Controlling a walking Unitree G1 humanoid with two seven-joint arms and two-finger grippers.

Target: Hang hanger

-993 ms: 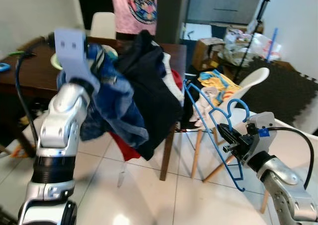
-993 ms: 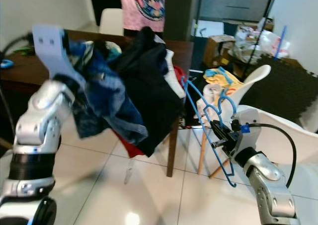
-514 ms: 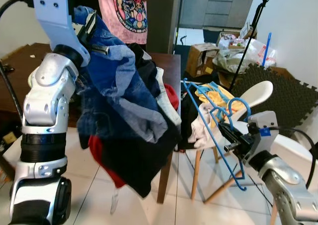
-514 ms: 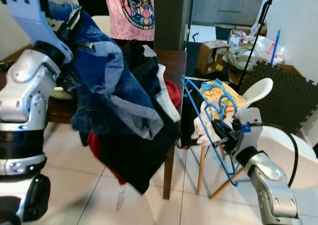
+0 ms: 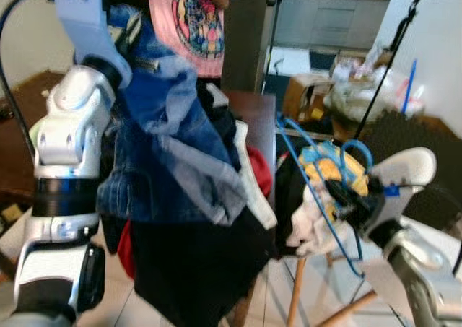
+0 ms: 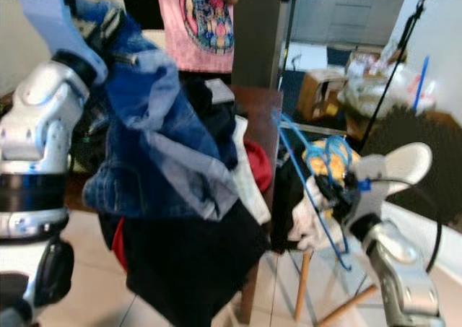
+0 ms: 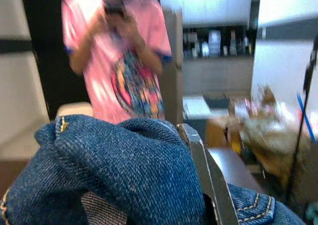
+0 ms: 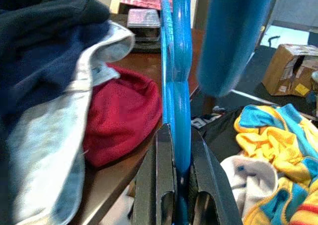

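**Blue jeans raised on the left, blue hanger clamped on the right**

Change since half a second ago: the head views have shifted and blurred, so the camera has moved. The jeans now hang higher and cover more of the table front. The blue hanger sits closer to the pile on the white chair.

Nearest, the left gripper (image 7: 198, 150) is raised high at the left, its silver arm bent upward. Blue denim (image 7: 124, 175) is bunched around its fingers, which are clenched on it. From it hang the blue jeans (image 5: 170, 150); a black garment (image 5: 198, 269) and a red one (image 6: 256, 164) lie over the table edge.

The right gripper (image 8: 175, 195) is extended forward at mid-height on the right, fingers pinched tight on the blue hanger (image 5: 317, 190), which stands nearly edge-on between them, its hook (image 5: 355, 152) uppermost.

Surface and room: a dark wooden table (image 8: 129, 165) stands behind the jeans on a pale tiled floor (image 6: 281, 298). Just behind the hanger is a white chair (image 6: 393, 161) carrying yellow and blue clothing (image 8: 273, 135). Farther off stands a person in a pink printed T-shirt (image 7: 124, 71), with cardboard boxes (image 8: 293, 73) and grey cabinets (image 5: 325, 24) beyond.
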